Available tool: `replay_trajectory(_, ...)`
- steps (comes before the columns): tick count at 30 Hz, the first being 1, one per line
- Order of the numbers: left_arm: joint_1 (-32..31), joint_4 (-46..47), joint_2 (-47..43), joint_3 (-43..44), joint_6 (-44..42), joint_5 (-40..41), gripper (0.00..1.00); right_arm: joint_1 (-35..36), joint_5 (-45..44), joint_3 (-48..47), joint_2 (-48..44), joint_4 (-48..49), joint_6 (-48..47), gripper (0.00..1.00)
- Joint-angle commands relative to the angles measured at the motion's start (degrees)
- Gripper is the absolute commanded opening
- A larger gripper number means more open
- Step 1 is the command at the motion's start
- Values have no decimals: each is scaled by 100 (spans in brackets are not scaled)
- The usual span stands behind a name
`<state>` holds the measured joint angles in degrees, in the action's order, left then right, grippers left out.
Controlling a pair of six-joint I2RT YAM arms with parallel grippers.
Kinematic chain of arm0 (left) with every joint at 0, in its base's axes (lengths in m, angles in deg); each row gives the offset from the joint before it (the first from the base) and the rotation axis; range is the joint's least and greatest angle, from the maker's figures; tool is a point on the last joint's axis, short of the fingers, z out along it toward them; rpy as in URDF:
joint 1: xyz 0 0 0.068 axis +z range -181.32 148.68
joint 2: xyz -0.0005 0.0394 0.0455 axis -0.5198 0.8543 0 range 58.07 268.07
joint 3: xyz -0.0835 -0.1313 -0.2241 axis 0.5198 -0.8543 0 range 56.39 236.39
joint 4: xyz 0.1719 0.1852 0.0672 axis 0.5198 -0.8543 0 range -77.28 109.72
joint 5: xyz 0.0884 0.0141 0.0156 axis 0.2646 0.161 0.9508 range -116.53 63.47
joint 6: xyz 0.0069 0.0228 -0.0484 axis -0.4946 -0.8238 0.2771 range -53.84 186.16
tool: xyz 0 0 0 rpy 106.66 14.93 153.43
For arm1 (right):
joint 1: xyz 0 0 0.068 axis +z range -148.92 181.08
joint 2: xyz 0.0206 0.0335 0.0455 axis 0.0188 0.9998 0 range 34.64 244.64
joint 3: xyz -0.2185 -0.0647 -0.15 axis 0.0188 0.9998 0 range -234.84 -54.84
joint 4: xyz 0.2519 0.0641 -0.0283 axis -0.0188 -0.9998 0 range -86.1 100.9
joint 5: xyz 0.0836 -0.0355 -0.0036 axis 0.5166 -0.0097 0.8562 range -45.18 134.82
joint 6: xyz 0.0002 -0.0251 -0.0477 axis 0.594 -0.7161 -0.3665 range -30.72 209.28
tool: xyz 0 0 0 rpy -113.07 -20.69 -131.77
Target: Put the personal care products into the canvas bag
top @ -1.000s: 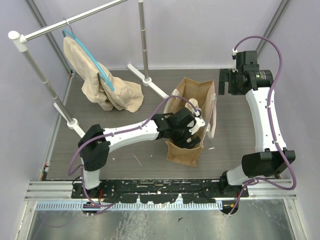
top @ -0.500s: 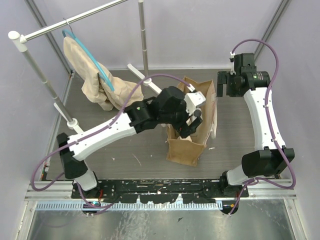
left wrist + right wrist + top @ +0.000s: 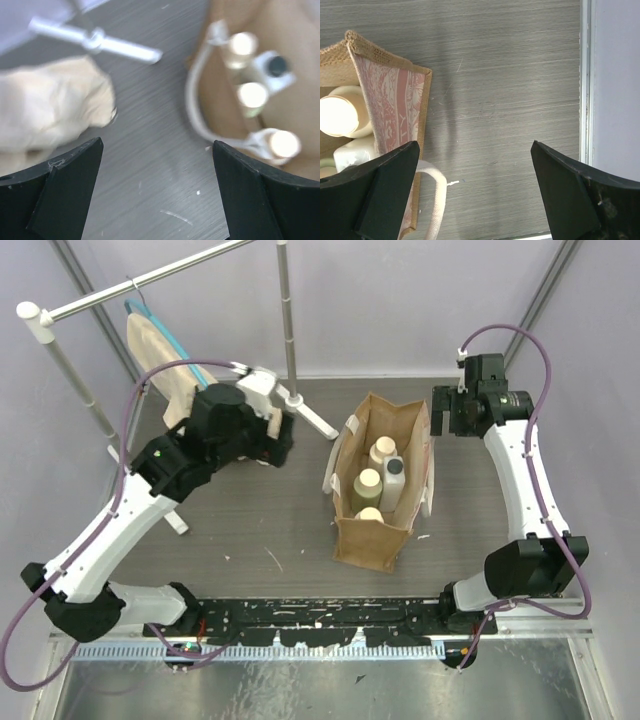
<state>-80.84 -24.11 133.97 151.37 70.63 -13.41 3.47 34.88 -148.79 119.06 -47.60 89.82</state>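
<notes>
The canvas bag (image 3: 372, 545) stands upright mid-table, its mouth open. Inside it stand the personal care products: a cream bottle (image 3: 383, 450), a white rectangular bottle with a dark cap (image 3: 393, 476), and two more round ones (image 3: 367, 483) (image 3: 370, 515). My left gripper (image 3: 281, 443) is open and empty, left of the bag and well apart from it. In the left wrist view the bag (image 3: 300, 30) and the bottle tops (image 3: 251, 94) are blurred at the upper right. My right gripper (image 3: 440, 412) hangs open and empty beside the bag's far right corner (image 3: 395, 95).
A beige cloth (image 3: 150, 355) on a blue hanger hangs from a metal rack (image 3: 288, 330) at the back left; its foot (image 3: 318, 423) lies near my left gripper. The bag's pale strap (image 3: 432, 195) droops on the right. A table edge rail (image 3: 585, 100) runs along the right.
My left arm has come up out of the bag and swung left toward the cloth. Its jaws are still open, and a bottle stays in the bag. The right arm barely moved.
</notes>
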Motion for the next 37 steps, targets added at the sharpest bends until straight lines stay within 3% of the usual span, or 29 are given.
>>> replay_trajectory(1,1129,-236,-813,-1104,757,-278,98,-11,57,316,-519,866,168,100)
replay_trajectory(5,1430,-567,-1007,-1405,812,18,98,-12,79,586,-630,1130,287,100)
replay_trajectory(23,1445,-700,-904,-1512,1265,713,98,-11,132,735,-568,1194,312,100)
replay_trajectory(37,1446,-606,-934,-1549,1184,652,98,-13,141,535,-427,1122,338,100)
